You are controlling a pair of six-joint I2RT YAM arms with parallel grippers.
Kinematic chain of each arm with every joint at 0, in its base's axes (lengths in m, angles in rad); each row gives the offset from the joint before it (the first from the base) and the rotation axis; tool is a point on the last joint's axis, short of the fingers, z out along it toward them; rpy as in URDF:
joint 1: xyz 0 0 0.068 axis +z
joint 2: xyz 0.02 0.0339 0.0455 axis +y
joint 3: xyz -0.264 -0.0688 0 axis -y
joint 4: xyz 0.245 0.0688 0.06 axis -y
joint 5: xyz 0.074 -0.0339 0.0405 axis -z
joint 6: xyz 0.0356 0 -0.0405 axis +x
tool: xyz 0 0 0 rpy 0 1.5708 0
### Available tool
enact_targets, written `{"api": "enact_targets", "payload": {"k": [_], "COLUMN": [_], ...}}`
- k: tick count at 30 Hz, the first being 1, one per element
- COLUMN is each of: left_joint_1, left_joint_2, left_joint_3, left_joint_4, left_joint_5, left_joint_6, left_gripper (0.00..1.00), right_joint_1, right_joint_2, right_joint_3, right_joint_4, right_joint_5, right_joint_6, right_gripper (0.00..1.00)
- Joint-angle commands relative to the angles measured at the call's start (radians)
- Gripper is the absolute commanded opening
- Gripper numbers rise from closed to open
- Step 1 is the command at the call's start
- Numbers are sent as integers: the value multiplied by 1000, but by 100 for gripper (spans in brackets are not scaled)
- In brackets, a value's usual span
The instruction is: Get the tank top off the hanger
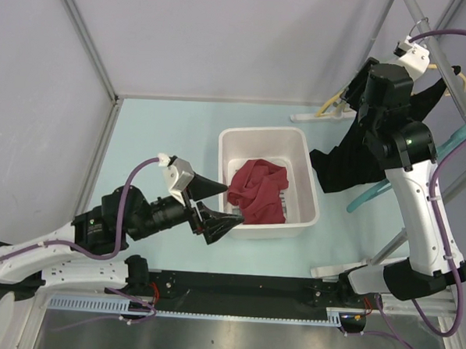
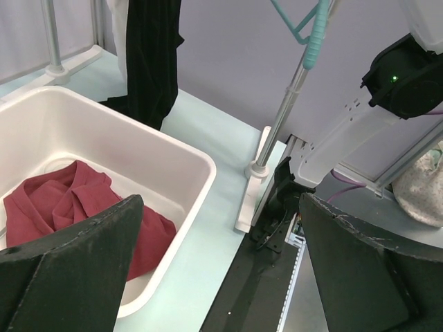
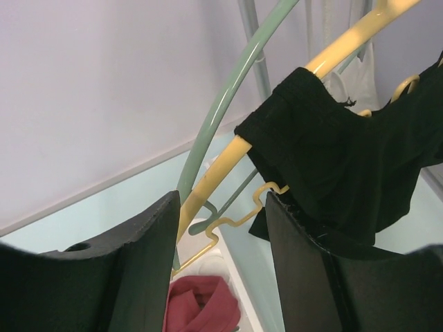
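The black tank top (image 1: 351, 161) hangs from a yellow hanger (image 1: 329, 109) on the rack at the right, its hem reaching the table. It also shows in the left wrist view (image 2: 152, 55). In the right wrist view one strap of the tank top (image 3: 346, 159) lies over the yellow hanger's arm (image 3: 225, 162). My right gripper (image 1: 352, 93) is raised at the hanger. In its own view it (image 3: 221, 235) is open, and the hanger arm runs between the fingers without being clamped. My left gripper (image 1: 216, 206) is open and empty at the bin's near left corner, and shows open in its own view (image 2: 221, 263).
A white bin (image 1: 262, 133) in the middle holds a red garment (image 1: 257, 190), also in the left wrist view (image 2: 76, 207). A teal hanger (image 1: 453, 143) hangs at the right. The rack's white feet (image 1: 314, 116) and pole (image 2: 277, 124) stand near the bin.
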Motion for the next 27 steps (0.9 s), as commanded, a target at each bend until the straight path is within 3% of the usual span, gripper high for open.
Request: {"api": "enact_targets", "payload": {"k": [1,6,10,16,27], "left_joint_1": [0,0,0,2,2], "left_joint_2": [18,33,23,24,22], "left_joint_3": [31,48,65,83,97], "left_joint_4": [16,1,-7,-30,-58], "left_joint_5": [5,-14,-17,-26,-20], "left_joint_6": [18,50,77,109,112], "left_gripper": [99,100,99,100,100], "right_joint_1": [-5,-12,-17,-35,-66], "right_joint_2": [-23,40,66,69,3], "right_joint_3": [24,69,72,41,-68], "right_joint_4": [70,56,56,65,106], "right_joint_5": [32,59,62,63,69], "right_joint_6": [35,36,42,51,79], "right_gripper": [57,57,47,45,23]}}
